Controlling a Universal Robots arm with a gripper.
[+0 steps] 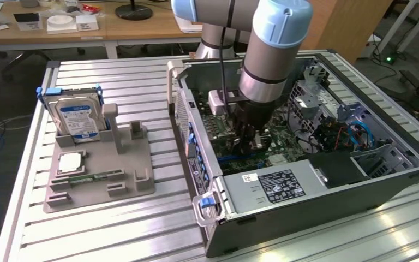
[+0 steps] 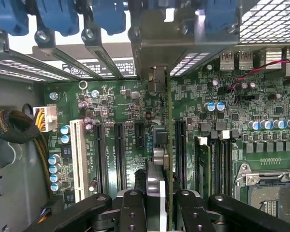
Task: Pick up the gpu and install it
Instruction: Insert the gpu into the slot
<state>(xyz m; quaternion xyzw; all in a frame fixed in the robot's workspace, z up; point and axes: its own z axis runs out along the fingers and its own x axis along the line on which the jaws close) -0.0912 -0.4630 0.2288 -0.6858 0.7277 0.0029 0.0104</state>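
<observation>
The hand was clenched on the gpu, which stood edge-on above the motherboard, its metal bracket against the rear slot openings of the open computer case. On the worktop, well apart from the case, a grey parts holder carried a hard drive upright.

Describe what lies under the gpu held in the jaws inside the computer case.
The gpu, edge-on, hangs over the green motherboard, among its black expansion slots. The gripper is shut on the card. The slot directly beneath it is covered by the card itself.
</observation>
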